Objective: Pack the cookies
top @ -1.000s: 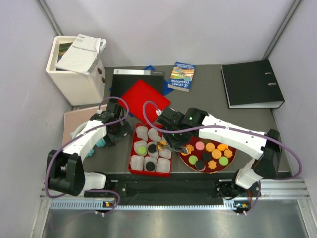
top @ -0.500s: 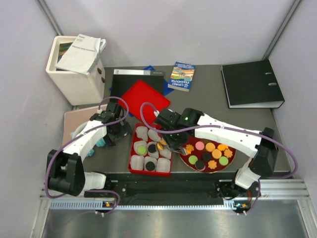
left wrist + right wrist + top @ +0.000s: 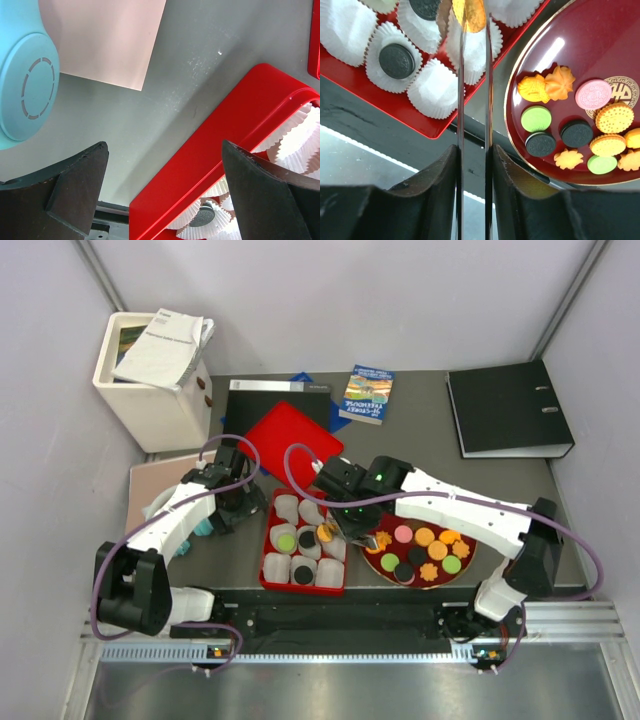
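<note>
Overhead view of a grey bench point(image 3: 165, 75) with two robot arms mounted at its near edge.

A red tray point(image 3: 210, 150) sits at the centre, lined with white crinkled paper cups point(image 3: 432, 92). At 3 o'clock of the tray, just beside it, lies a round dark red plate point(image 3: 555, 30). The plate holds the loose cookies point(image 3: 536, 118): round ones in green, black, pink and orange, plus orange flower shapes.

The right fingers point(image 3: 440, 175) are drawn narrow, clamping a pair of thin metal tongs point(image 3: 461, 90). The tong tips pinch one round orange cookie point(image 3: 470, 14) above the cups along the tray's 3 o'clock side. Whether it touches a cup cannot be told.

Three cups in the tray are already filled. One holds a green cookie point(image 3: 286, 540). Two hold black cookies point(image 3: 396, 61).

The left fingers point(image 3: 75, 180) are spread wide with nothing between them. They hover at 10 o'clock of the tray, over bare bench and the tray's rim. A pale pink sheet point(image 3: 105, 40) and a light blue round object point(image 3: 27, 85) lie near them.

A black binder point(image 3: 510, 408) rests at 1 o'clock on the bench, well apart from the tray.
</note>
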